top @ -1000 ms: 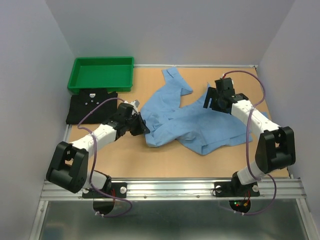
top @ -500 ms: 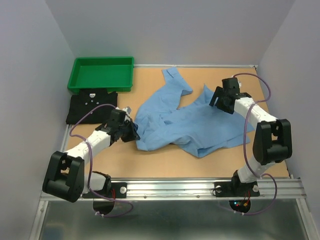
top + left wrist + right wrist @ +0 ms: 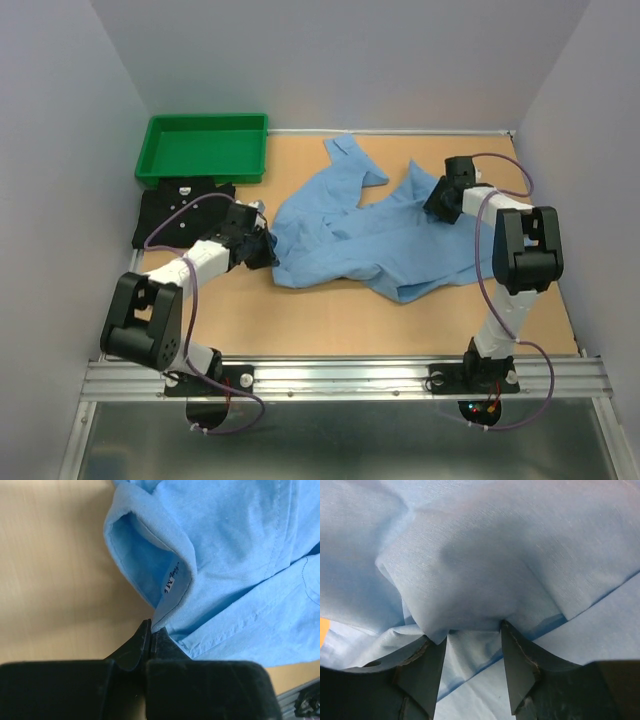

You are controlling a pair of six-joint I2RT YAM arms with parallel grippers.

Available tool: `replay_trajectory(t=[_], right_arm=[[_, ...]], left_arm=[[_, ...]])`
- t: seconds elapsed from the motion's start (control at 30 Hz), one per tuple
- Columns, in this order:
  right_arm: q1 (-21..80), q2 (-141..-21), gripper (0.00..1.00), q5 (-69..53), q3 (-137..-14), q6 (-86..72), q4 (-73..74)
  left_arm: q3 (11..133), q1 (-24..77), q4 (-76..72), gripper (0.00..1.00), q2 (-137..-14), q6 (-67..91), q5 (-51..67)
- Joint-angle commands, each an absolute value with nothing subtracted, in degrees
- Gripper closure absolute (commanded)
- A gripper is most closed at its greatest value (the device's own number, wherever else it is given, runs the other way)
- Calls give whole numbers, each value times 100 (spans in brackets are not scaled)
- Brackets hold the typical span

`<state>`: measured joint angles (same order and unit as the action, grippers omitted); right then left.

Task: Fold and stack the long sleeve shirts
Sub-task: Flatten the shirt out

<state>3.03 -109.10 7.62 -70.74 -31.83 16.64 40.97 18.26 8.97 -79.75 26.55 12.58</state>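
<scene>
Two shirts lie on the surface (image 3: 330,320). The light blue shirt (image 3: 370,240) sprawls rumpled between the two sets of jaws, with one sleeve running away from them toward the far edge.

The left jaws are clenched on the shirt's left-hand edge. In the left wrist view their fingertips (image 3: 135,647) are pressed together on a folded rim of the cloth (image 3: 240,555), right under the neckband. That band carries a small size label (image 3: 172,582), and bare surface (image 3: 50,580) shows to the left of the tips.

The right jaws sit on the opposite side of the same shirt, low against it. In the right wrist view the fingers (image 3: 422,672) stand apart. A raised fold of blue cloth (image 3: 495,555) bunches at their tips and is not clamped.

The black shirt (image 3: 180,212) lies folded in a rectangle just beyond and left of the left jaws, apart from the blue one. Its far edge meets the near rim of the green tray (image 3: 205,148).
</scene>
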Motion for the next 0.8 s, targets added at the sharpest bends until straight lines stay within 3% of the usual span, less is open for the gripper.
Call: replay_trajectory(t=[0.0,0.27,0.47,0.77], right_arm=[[-200,-11371,48,870,-7646,-3366,1292],[-782,-11708,43,888,-8542,-2788,1292],[-730,-10698,33,-350,-8184,-1847,1292],[518,-10011,27,-764,-7462,-248,1292]], left_arm=[[5111,1775,589,100,-8699,2339,923],[7398,1775,510,100,-10554,1812,1151],[7797,1775,501,94,-10284,1451,1187],[6619,1775,519,32,-8772,1187,510]])
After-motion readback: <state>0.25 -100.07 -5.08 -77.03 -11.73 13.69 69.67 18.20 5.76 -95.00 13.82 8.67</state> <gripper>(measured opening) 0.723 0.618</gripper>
